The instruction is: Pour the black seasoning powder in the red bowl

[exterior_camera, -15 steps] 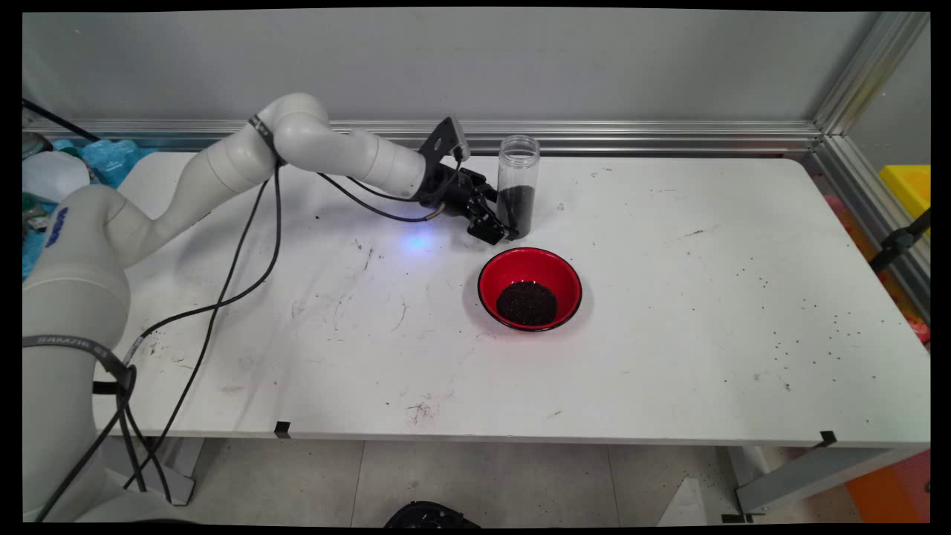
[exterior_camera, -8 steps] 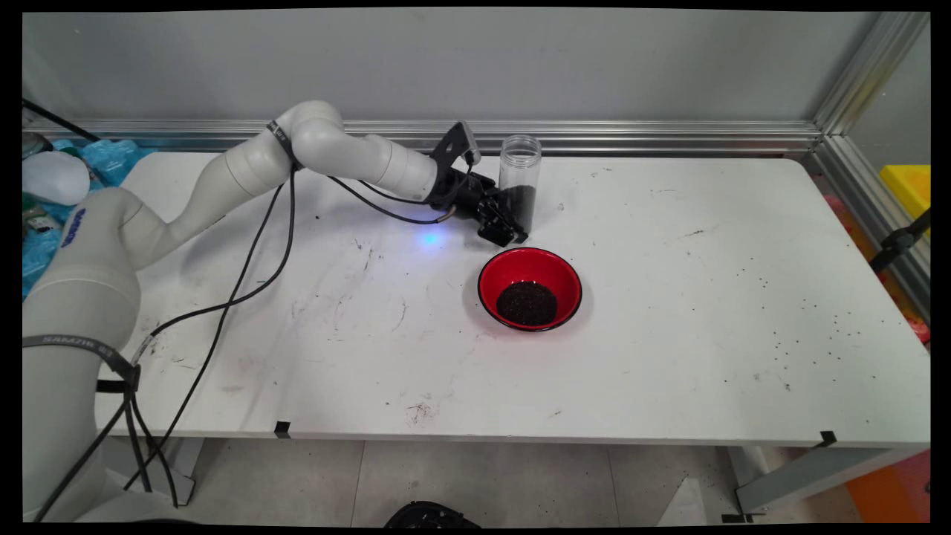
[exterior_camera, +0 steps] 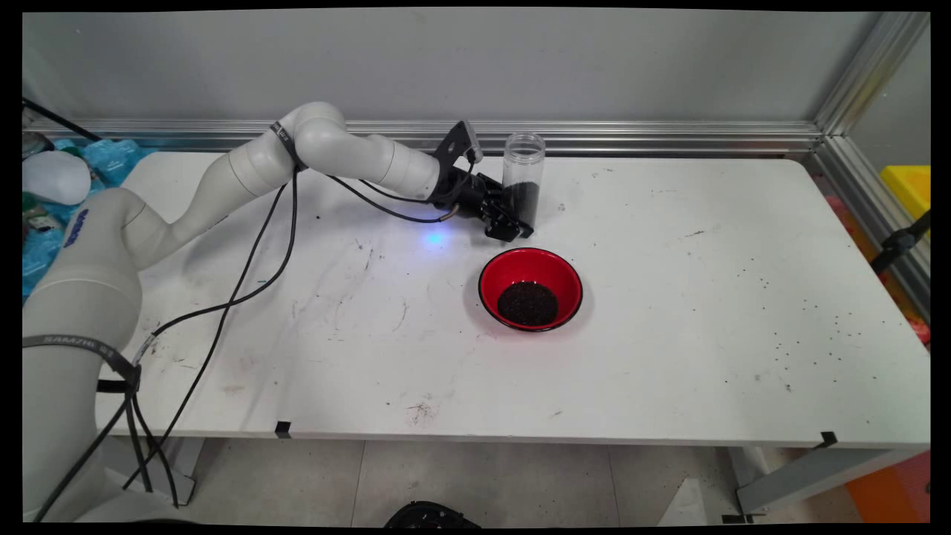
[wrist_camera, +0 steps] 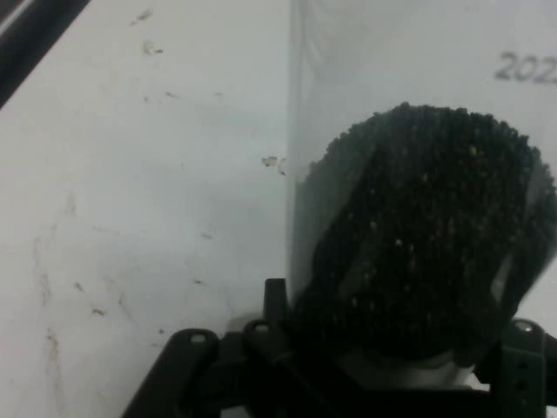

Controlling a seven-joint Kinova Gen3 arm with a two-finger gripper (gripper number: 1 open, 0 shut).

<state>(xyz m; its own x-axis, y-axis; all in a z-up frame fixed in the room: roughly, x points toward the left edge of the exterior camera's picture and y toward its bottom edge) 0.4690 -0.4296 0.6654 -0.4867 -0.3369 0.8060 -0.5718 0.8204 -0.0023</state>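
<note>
A: Where is your tool (exterior_camera: 515, 223) now?

B: At the foot of the clear jar (exterior_camera: 522, 178), which stands upright toward the back of the worktop (exterior_camera: 706, 297). Over the last second I have slid in from the jar's nine o'clock side, and the jar has shifted slightly.

A: Are you gripping it?

B: In my hand view the jar (wrist_camera: 418, 218), about half full of dark grains, fills the space between my fingers, with one finger (wrist_camera: 522, 357) at its right side. I cannot tell whether I have closed on it or only bracket it.

A: What else is near?

B: A red bowl (exterior_camera: 530, 289) holding a small heap of the same dark grains, just beside the jar at its six o'clock, not touching.
</note>
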